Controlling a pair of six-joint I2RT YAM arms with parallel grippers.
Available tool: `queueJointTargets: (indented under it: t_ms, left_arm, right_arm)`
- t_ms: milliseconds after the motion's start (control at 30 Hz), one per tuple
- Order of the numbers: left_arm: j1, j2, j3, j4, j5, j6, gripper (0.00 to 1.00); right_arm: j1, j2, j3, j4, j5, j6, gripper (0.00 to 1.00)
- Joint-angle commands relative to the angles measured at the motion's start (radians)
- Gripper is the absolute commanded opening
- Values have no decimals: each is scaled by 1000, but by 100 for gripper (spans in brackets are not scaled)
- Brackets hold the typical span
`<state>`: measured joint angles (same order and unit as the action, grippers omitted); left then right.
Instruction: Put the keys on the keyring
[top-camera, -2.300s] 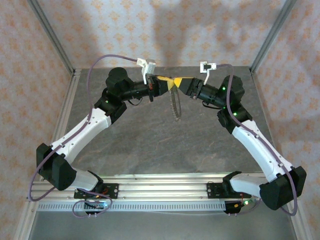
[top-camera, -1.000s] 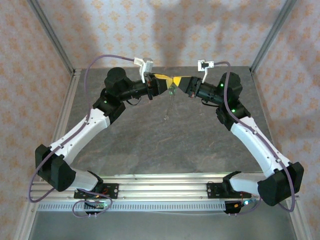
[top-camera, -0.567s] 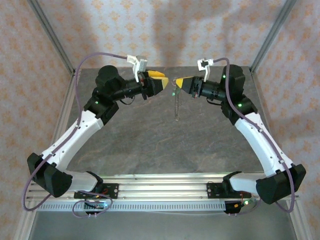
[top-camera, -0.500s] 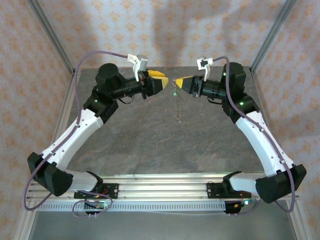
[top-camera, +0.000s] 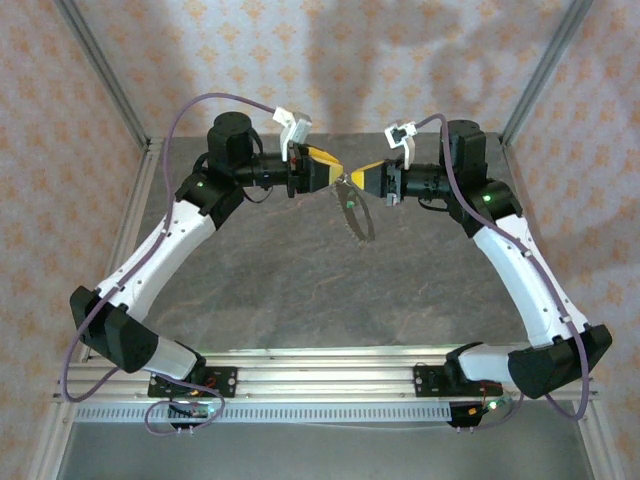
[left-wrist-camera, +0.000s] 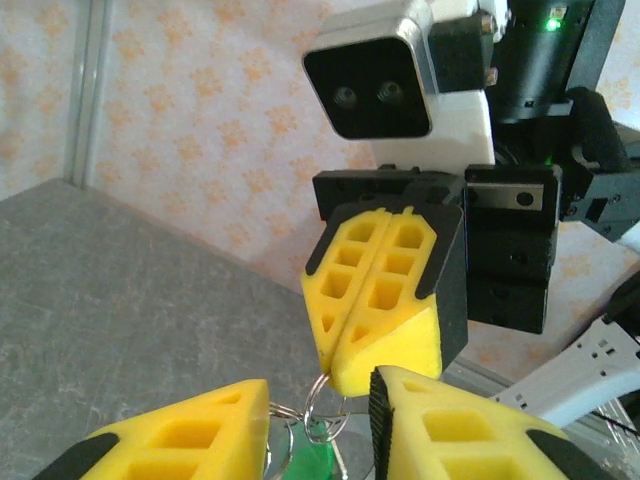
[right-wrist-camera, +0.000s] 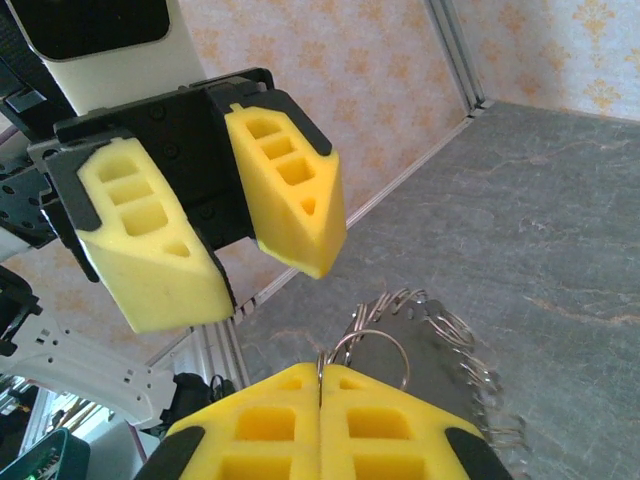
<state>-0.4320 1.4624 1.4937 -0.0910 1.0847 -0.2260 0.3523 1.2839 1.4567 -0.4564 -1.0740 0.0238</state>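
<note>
While both arms reach nose to nose over the far middle of the table (top-camera: 300, 290), the short gap between their tips is what counts. On the left, the left gripper (top-camera: 328, 171) has its jaws part-way apart with nothing pinched; the right wrist view shows clear air between them. Just off its tips, toward the other arm, hangs the key (left-wrist-camera: 313, 458). Its green head sits low in the left wrist view, in line with the open gap but, as far as can be told, not gripped. The blade cannot be made out, nor whether the key is already threaded on the wire loop above it. The keyring (top-camera: 351, 217) dangles below the meeting point, long axis running down and toward the arm bases, a narrow oval from overhead, apparently off the table. On the right, the right gripper (top-camera: 357, 179) has its jaws pressed flat together, pinching the ring's top wire at the very tips, so this arm carries the ring. Judgement: the ring lies straight ahead of and slightly below the left tips, so the left arm needs only a short advance along the line joining the two grippers.
</note>
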Motion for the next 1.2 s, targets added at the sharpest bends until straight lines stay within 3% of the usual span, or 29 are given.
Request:
queueJointTargets:
  t_ms: [0,467,1167]
  left_arm:
    - [3,3,27,2,64,2,30]
    - [-7,-1,-6,31,92,-31,30]
    - [-14,12,-14,-1,49,-12,33]
  right_arm:
    - [-5,-13,7,52,-42,-9,0]
    - [-6,-20,-34,149,-60,59,0]
    - [-6,-33,-62,214,-63,107,0]
